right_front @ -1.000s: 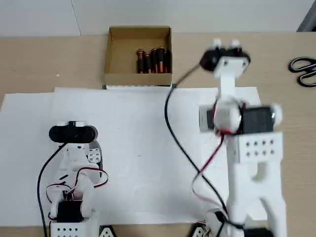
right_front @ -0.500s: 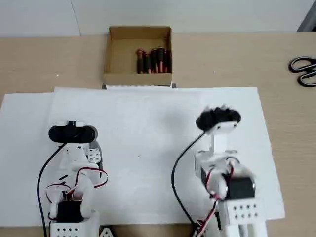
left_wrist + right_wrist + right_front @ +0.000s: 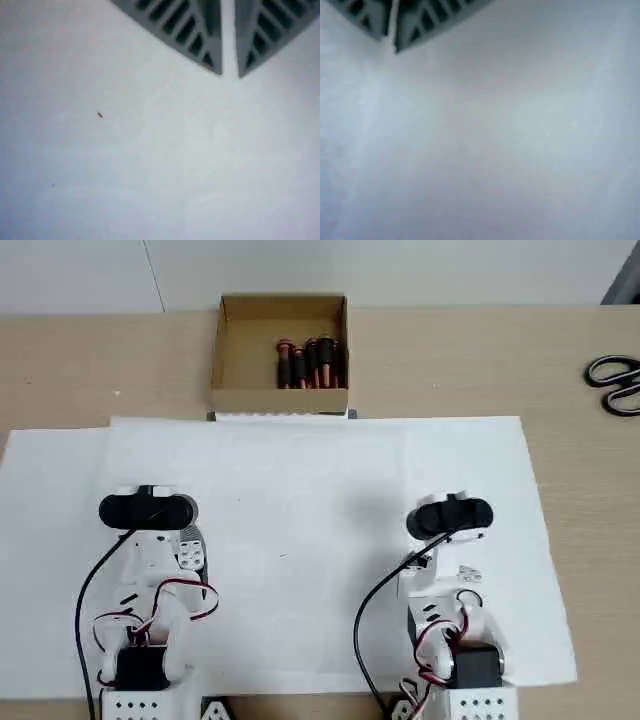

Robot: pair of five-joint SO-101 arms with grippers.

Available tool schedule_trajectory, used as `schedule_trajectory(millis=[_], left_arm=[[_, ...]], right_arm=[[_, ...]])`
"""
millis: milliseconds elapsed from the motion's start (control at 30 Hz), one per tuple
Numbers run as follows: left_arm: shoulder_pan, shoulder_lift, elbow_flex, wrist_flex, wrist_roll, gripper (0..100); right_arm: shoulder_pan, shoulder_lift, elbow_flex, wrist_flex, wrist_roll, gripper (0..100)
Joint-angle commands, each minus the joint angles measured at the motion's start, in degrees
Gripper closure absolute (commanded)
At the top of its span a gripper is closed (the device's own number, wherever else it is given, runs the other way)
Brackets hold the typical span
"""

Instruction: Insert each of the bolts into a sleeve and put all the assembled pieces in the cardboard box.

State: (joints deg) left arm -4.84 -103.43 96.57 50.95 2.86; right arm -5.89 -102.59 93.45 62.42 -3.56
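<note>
The assembled pieces (image 3: 312, 362) lie side by side in the cardboard box (image 3: 240, 350) — every bolt I can see is there, so the task looks finished. The left pincer (image 3: 229, 75) and the right pincer (image 3: 391, 42) are both closed on nothing, over the white paper (image 3: 300, 500).

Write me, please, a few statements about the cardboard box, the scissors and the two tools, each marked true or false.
1. The copper bolts in black sleeves lie inside the brown cardboard box. True.
2. The black-handled scissors lie on the white paper sheet. False: they lie on the bare wooden table, beside the sheet.
3. The left tool grips a bolt. False: it is shut on nothing, above the sheet.
4. The right tool is shut, with the sheet beneath it. True.
</note>
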Motion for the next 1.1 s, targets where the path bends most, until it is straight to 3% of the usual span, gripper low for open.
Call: schedule_trajectory(millis=[0,1067], left_arm=[[0.2,-0.6,-0.2,0.1,0.2,99],[0.2,-0.6,-0.2,0.1,0.2,99]], right_arm=[[2.3,-1.3,0.3,-1.4,-0.6,99.6],[3.2,-1.4,0.4,-1.4,-0.6,99.5]])
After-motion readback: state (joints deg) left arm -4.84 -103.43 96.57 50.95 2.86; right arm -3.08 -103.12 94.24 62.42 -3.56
